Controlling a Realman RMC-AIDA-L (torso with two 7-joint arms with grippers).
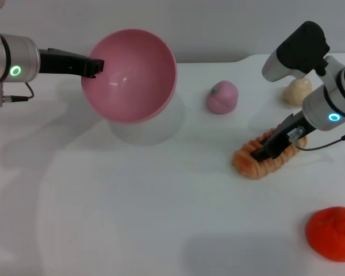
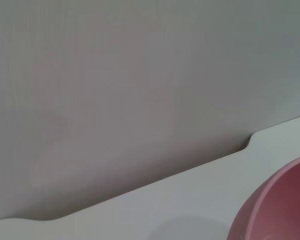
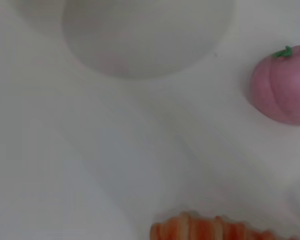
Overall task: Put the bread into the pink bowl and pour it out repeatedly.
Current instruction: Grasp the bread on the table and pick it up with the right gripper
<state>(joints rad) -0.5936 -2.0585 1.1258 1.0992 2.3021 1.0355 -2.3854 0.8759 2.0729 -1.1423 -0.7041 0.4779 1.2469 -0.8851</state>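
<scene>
The pink bowl (image 1: pixel 132 75) hangs above the table at the back left, tipped so that its empty inside faces the head camera. My left gripper (image 1: pixel 96 66) is shut on its left rim. Part of the bowl's wall (image 2: pixel 285 205) shows in the left wrist view. The bread (image 1: pixel 247 161), orange and cream with a ridged top, lies on the table at the right. My right gripper (image 1: pixel 263 150) rests down on the middle of the bread. The right wrist view shows the bread's ridged edge (image 3: pixel 205 230).
A small pink peach toy (image 1: pixel 222 96) (image 3: pixel 285 85) sits between bowl and bread. A beige lump (image 1: pixel 297 91) lies behind the right arm. A flat orange-red round thing (image 1: pixel 333 233) lies at the front right. The bowl's shadow (image 1: pixel 144 129) falls on the white table.
</scene>
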